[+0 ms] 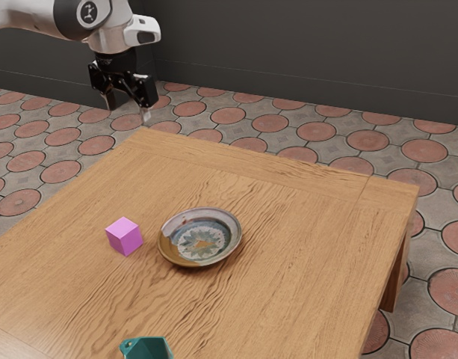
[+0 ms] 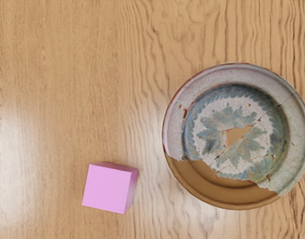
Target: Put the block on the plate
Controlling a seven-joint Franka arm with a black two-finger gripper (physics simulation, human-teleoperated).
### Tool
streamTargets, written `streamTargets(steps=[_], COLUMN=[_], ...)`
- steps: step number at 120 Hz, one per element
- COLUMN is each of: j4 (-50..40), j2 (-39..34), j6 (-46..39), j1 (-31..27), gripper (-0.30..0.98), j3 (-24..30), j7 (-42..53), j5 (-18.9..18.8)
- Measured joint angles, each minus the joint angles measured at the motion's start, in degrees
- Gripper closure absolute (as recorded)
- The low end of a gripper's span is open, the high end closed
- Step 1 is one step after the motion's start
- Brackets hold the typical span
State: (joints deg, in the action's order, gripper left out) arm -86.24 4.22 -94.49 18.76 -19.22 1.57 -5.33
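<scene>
Below the jaws: block point(image 2: 105, 189) plain pink; plate point(image 2: 173, 119) pale grey and brown, blue-green leafy pattern; table point(image 2: 52, 74) tan, wavy-grained.

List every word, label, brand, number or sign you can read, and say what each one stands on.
None can be read.
Round badge on the arm: white mark, too small to make out.
Pink block, plate, table: no lettering seen.
</scene>
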Motion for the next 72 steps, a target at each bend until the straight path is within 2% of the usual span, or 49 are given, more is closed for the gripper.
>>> streamTargets(steps=[13,23,35,46,72], j4=[-0.5,-2.6,-4.1,-8.4,-18.4], j2=[0.2,3.3,8.6,11.4,13.7], j6=[0.1,-1.7,-4.8,-9.2,-22.0], j1=[-0.1,-0.2,-6.6,-8.8,-9.2], gripper=[0.0,0.0,0.0,0.0,0.0], j3=[0.0,-1.3,0.4,1.4,1.5], j7=[0.2,0.3,0.1,0.0,4.3], j5=[0.4,1.2,3.7,5.4,7.6])
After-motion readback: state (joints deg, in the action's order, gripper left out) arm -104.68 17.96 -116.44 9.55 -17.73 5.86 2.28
